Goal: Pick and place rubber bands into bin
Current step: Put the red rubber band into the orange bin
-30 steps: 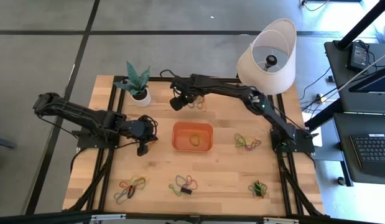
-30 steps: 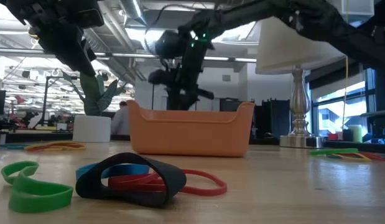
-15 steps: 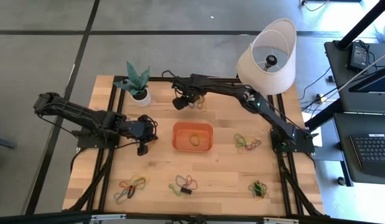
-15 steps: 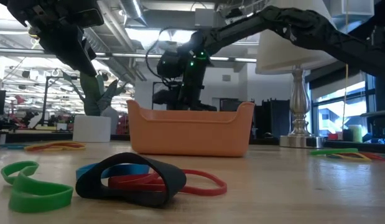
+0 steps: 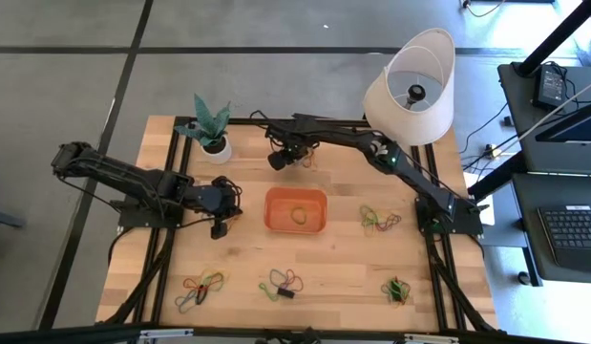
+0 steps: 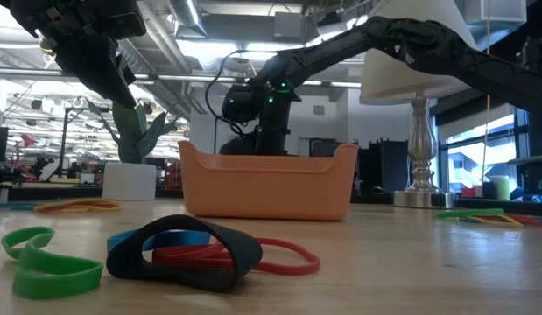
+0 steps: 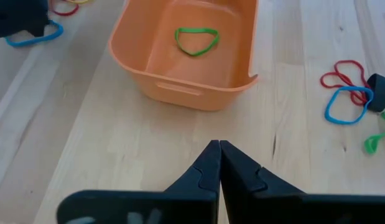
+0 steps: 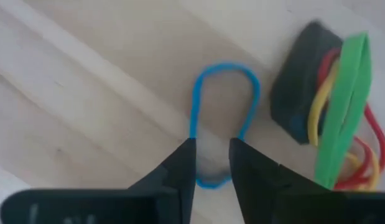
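The orange bin stands mid-table with one green rubber band lying flat in it. Beyond the bin's far side, my right gripper points down, open, its two fingertips low over the near end of a blue rubber band that lies flat on the wood. Beside that band is a clump of green, yellow, red and black bands. My left gripper hangs shut and empty above the table, left of the bin. My right gripper comes from above, pointing down, with one fingertip at each side strand of the blue band's near end, which shows in the gap. The band lies flat on the table. Whether the fingertips touch it, I cannot tell.
More band piles lie right of the bin and along the near side. A white plant pot stands at the far left and a lamp at the far right, both close to the right arm.
My right gripper has come down toward the table behind the bin, sinking below the bin's rim in the low view, and has tipped a little steeper.
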